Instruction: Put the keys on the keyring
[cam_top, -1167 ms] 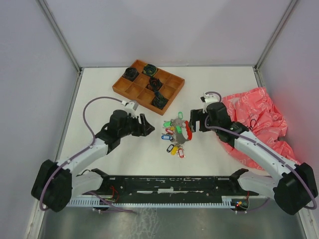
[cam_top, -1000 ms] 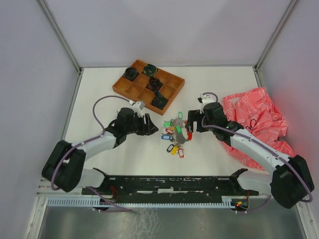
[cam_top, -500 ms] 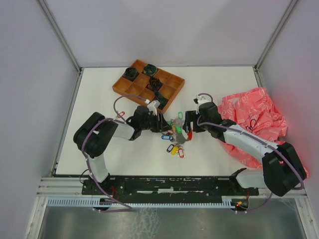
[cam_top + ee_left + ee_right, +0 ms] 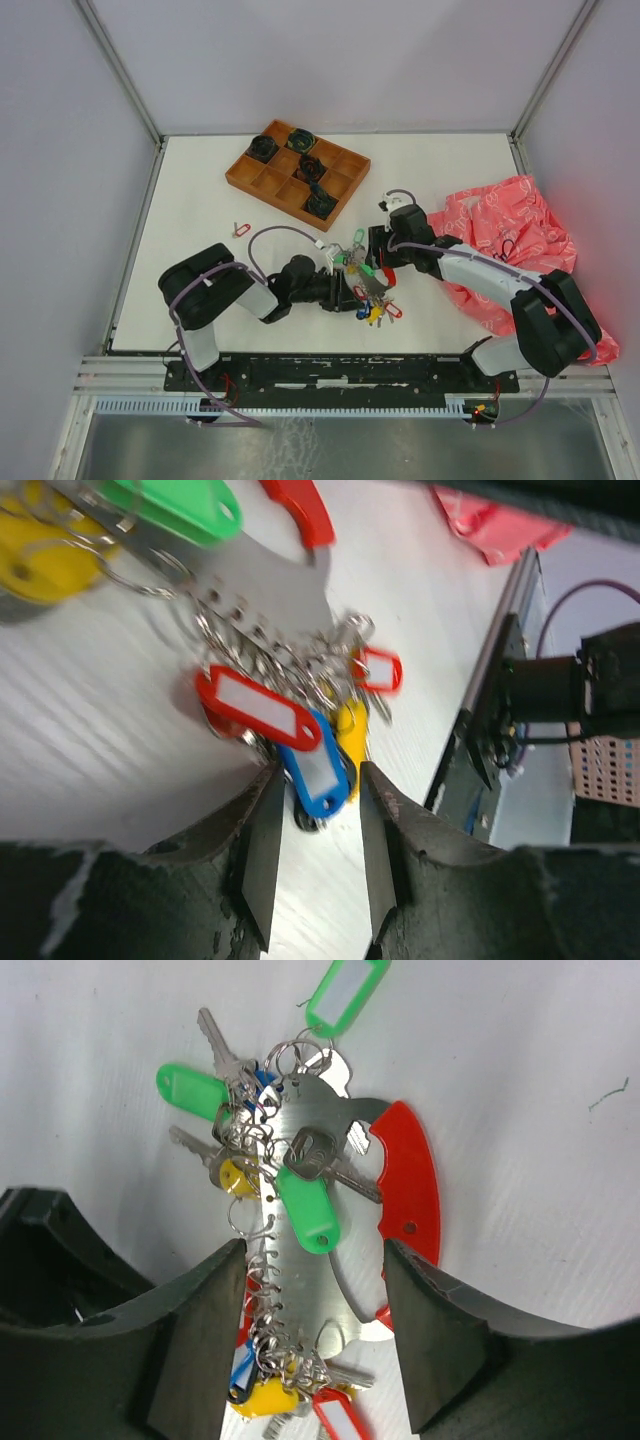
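So both arms have just closed in on the pile. The left claw (image 4: 345, 291) swung in low from the left, and its jaws now sit either side of a blue key tag (image 4: 316, 772). They're narrowing but not clamped yet, far as I can tell. The right claw (image 4: 315, 1250) has dropped over the keyring (image 4: 415, 1190), jaws apart, gripping nothing. The keys (image 4: 370, 300) are bunched at the near middle of the table (image 4: 200, 200), nudged a bit nearer. My guess: they're about to grab.
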### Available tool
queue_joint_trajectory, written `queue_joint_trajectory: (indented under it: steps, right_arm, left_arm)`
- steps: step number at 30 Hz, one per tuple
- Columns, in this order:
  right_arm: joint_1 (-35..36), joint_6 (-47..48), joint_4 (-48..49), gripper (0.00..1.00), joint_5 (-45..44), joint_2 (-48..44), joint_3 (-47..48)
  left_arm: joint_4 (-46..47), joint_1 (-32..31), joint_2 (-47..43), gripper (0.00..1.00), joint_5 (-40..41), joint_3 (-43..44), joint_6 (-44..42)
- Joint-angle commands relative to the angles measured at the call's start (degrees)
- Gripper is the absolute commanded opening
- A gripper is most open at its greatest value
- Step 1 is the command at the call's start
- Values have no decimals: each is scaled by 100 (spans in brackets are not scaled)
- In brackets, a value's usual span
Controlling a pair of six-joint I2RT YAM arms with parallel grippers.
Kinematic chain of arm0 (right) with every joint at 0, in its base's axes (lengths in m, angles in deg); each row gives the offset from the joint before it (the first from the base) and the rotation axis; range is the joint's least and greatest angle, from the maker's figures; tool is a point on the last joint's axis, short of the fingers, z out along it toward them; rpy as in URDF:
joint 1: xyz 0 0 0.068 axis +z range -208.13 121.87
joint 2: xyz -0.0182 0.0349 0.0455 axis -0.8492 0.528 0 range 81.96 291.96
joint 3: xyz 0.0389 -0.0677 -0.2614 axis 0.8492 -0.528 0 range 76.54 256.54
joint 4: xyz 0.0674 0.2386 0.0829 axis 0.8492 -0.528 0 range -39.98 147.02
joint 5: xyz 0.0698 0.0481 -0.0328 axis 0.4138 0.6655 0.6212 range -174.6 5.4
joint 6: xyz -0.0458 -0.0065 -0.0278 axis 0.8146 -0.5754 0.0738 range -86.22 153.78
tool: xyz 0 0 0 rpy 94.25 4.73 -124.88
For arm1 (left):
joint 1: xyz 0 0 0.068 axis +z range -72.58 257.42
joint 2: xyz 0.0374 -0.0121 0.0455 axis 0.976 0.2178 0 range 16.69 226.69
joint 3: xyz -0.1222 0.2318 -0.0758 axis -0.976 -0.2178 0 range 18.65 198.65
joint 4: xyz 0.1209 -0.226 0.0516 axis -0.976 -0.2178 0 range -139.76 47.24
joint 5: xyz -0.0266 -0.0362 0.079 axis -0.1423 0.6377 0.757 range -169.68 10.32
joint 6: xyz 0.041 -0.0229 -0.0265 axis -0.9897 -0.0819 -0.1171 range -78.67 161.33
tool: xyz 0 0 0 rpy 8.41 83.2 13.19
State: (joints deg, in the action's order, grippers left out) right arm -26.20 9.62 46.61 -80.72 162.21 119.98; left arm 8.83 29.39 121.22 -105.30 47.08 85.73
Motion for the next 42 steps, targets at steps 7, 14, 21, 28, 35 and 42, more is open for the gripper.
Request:
queue_joint_trajectory:
  steps: [7, 14, 21, 28, 35, 42]
  right_arm:
    - [415, 439, -504, 69, 244, 594, 821]
    - [644, 496, -771, 72, 0, 1179, 1238]
    - [976, 685, -1045, 56, -368, 1298, 1530]
    - [1252, 944, -1327, 50, -742, 1770, 1912]
    - [1429, 1073, -1506, 38, -982, 2311, 2290]
    - [1828, 1469, -1702, 14, -705, 2263, 2318]
  left_arm:
    - [394, 262, -1328, 49, 583, -838, 281]
    - [-37, 1056, -1840, 52, 485, -1141, 62]
    - [-108, 1548, -1946, 52, 273, -1306, -29]
    - [-437, 1652, -2139, 52, 304, -1313, -254]
    - [-1099, 1731, -2683, 52, 571, -1296, -593]
    - [-1827, 1773, -3320, 52, 883, -1292, -898]
